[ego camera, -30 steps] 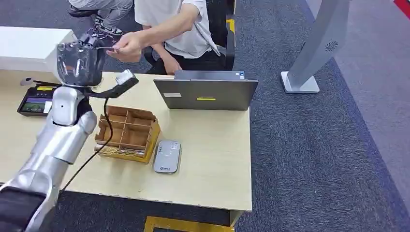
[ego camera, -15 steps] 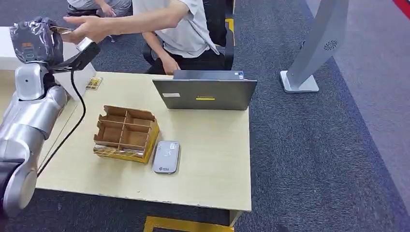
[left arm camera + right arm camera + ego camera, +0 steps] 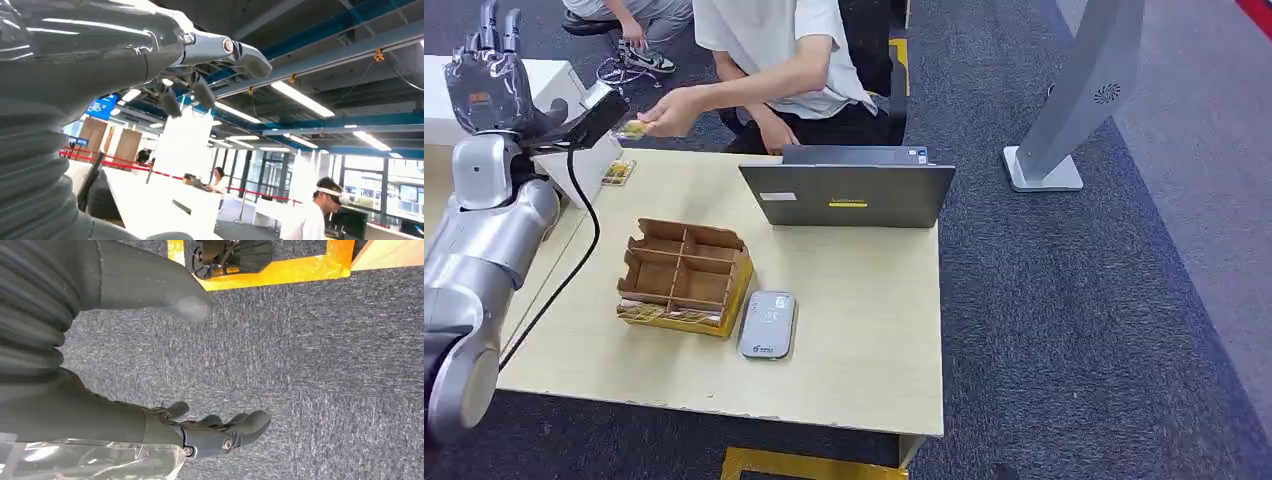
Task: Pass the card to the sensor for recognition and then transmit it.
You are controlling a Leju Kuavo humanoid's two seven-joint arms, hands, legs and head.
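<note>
Left hand (image 3: 492, 75) raised at upper left of the frame, fingers spread upward, holding nothing. Card (image 3: 632, 128) just right of it, pinched in a person's hand (image 3: 667, 110). Below on the table (image 3: 864, 340): cardboard organizer (image 3: 686, 275), grey sensor (image 3: 769, 324), laptop (image 3: 849, 192). Right hand (image 3: 210, 432) hanging over carpet, fingers loosely apart, empty.

The text on the laptop (image 3: 849, 195) label reads Lenovo.
</note>
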